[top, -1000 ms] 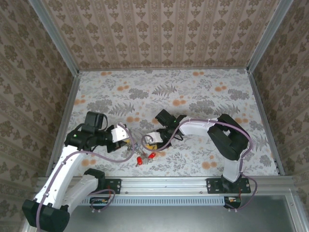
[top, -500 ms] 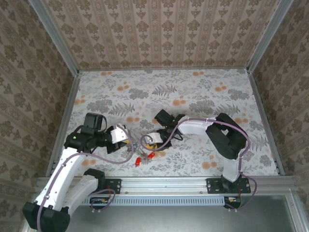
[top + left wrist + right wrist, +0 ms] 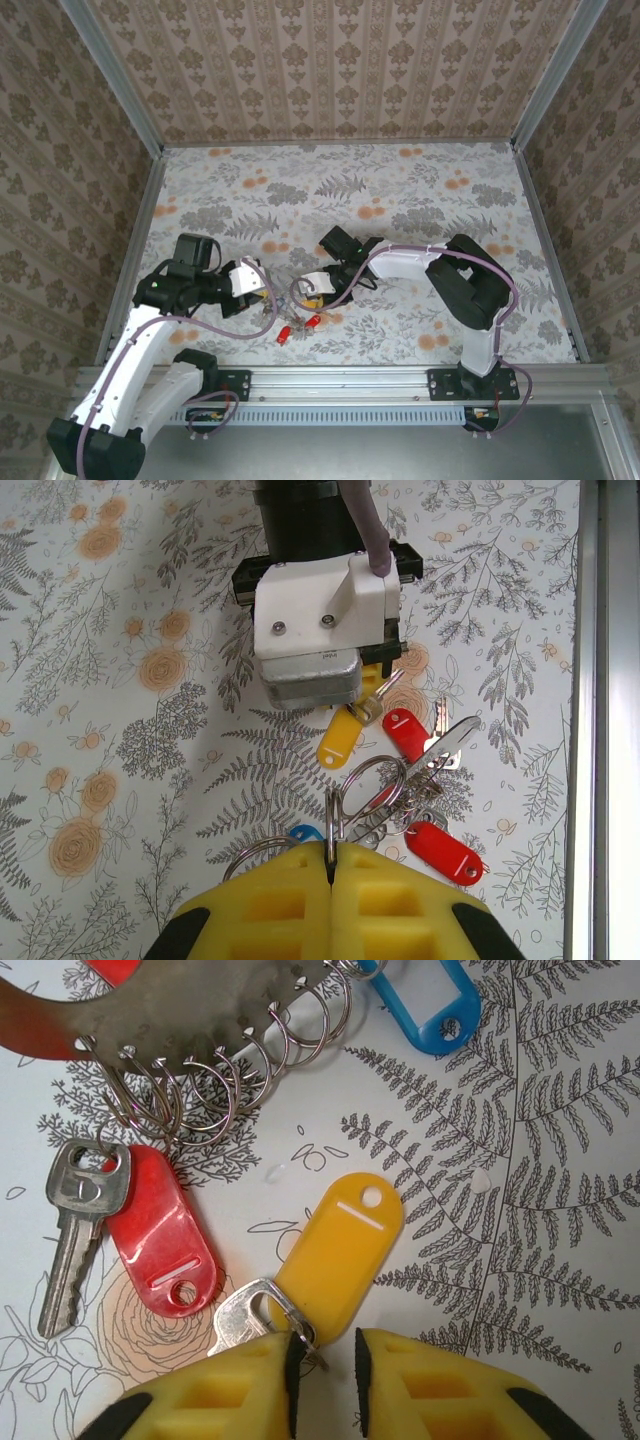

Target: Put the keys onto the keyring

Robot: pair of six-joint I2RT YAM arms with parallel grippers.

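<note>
Keys [image 3: 300, 325] lie low and centre in the top view, just below the keyring [image 3: 300, 292]. Your left gripper [image 3: 262, 300] sits at its left and your right gripper [image 3: 318, 288] at its right.

Left wrist view: your pads [image 3: 280, 900] are pressed together at the bottom edge, pinching the keyring [image 3: 331, 825]. Red, yellow and blue keys [image 3: 405, 732] lie around it.

Right wrist view: your fingers [image 3: 230, 1385] stand narrowly apart at the bottom, astride the yellow key's [image 3: 340, 1250] end. You cannot tell whether they grip it.

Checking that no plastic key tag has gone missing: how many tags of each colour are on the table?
Yellow tags: 1
Red tags: 2
Blue tags: 1
Total: 4
</note>
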